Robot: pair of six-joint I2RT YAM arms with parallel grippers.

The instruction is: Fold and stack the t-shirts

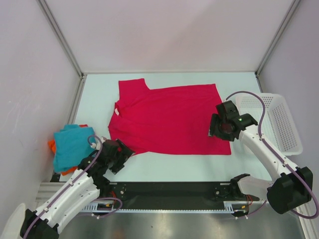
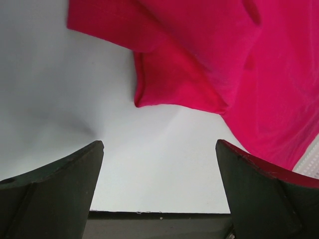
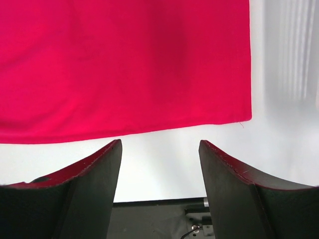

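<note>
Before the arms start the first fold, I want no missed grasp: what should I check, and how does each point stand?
1. Crimson shirt spread on table: ok, though one sleeve is rumpled.
2. Left hand open, empty: ok.
3. Right hand open, empty: ok.
4. That sleeve between left fingers: not ok, only bare table there.
5. Hem between right fingers: not ok, it lies just ahead.
6. Teal shirt, orange shirt clear of it: ok.

White mesh basket at table's right edge
</note>
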